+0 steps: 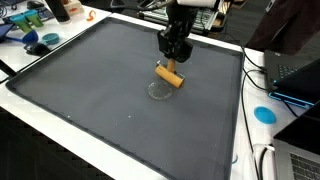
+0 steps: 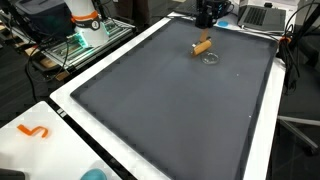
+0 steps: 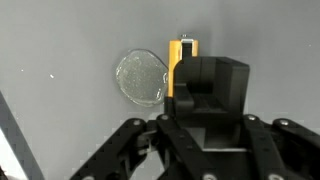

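Big dark grey mat (image 1: 90,90) covered white table (image 1: 30,115). Laptop (image 2: 262,14), blue disc (image 1: 264,114) and lab clutter stood around table edges. Over far part of mat hung gripper (image 1: 171,60). Orange roller (image 1: 169,76) was directly under fingertips. Fingers clamped it by its handle. Clear round lid (image 1: 157,91) lay on mat just beside roller. In exterior view, long axis of roller ran upper left to lower right, slightly tilted. In wrist view, orange roller (image 3: 180,60) pointed away from camera, clear round lid (image 3: 140,78) at its left.
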{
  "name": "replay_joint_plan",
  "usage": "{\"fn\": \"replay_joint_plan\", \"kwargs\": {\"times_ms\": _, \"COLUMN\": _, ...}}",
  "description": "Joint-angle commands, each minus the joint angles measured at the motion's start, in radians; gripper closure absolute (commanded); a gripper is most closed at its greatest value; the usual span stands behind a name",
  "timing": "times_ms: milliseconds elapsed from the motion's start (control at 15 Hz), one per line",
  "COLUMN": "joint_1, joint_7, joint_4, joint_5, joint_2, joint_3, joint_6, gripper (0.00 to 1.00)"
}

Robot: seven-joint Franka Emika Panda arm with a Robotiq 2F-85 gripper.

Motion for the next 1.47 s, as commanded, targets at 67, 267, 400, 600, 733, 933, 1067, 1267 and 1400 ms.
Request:
{"fn": "replay_joint_plan", "kwargs": {"times_ms": 67, "joint_1": -0.013, "joint_7": -0.008, "joint_4": -0.033, "joint_5": 0.016, "joint_2": 0.006, "joint_3": -0.006, "joint_6": 0.090, "gripper": 0.77}}
{"fn": "replay_joint_plan", "kwargs": {"times_ms": 267, "joint_1": -0.011, "joint_7": 0.001, "joint_4": -0.037, "joint_5": -0.001, "joint_2": 0.009, "joint_3": -0.014, "joint_6": 0.115, "gripper": 0.77}}
{"fn": "replay_joint_plan", "kwargs": {"times_ms": 400, "joint_1": -0.009, "joint_7": 0.006, "joint_4": -0.038, "joint_5": -0.006, "joint_2": 0.015, "joint_3": -0.016, "joint_6": 0.119, "gripper": 0.77}}
{"fn": "replay_joint_plan", "kwargs": {"times_ms": 600, "joint_1": -0.009, "joint_7": 0.009, "joint_4": -0.038, "joint_5": -0.013, "joint_2": 0.026, "joint_3": -0.021, "joint_6": 0.127, "gripper": 0.77}}
{"fn": "replay_joint_plan", "kwargs": {"times_ms": 733, "joint_1": -0.010, "joint_7": 0.018, "joint_4": -0.037, "joint_5": -0.019, "joint_2": 0.029, "joint_3": -0.027, "joint_6": 0.142, "gripper": 0.77}}
{"fn": "replay_joint_plan", "kwargs": {"times_ms": 933, "joint_1": -0.013, "joint_7": 0.017, "joint_4": -0.030, "joint_5": -0.017, "joint_2": 0.037, "joint_3": -0.030, "joint_6": 0.146, "gripper": 0.77}}
{"fn": "replay_joint_plan", "kwargs": {"times_ms": 1067, "joint_1": -0.016, "joint_7": 0.008, "joint_4": -0.021, "joint_5": -0.011, "joint_2": 0.048, "joint_3": -0.030, "joint_6": 0.138, "gripper": 0.77}}
{"fn": "replay_joint_plan", "kwargs": {"times_ms": 1267, "joint_1": -0.022, "joint_7": 0.002, "joint_4": -0.017, "joint_5": 0.003, "joint_2": 0.061, "joint_3": -0.030, "joint_6": 0.150, "gripper": 0.77}}
{"fn": "replay_joint_plan", "kwargs": {"times_ms": 1400, "joint_1": -0.021, "joint_7": 0.016, "joint_4": -0.013, "joint_5": 0.005, "joint_2": 0.062, "joint_3": -0.035, "joint_6": 0.157, "gripper": 0.77}}
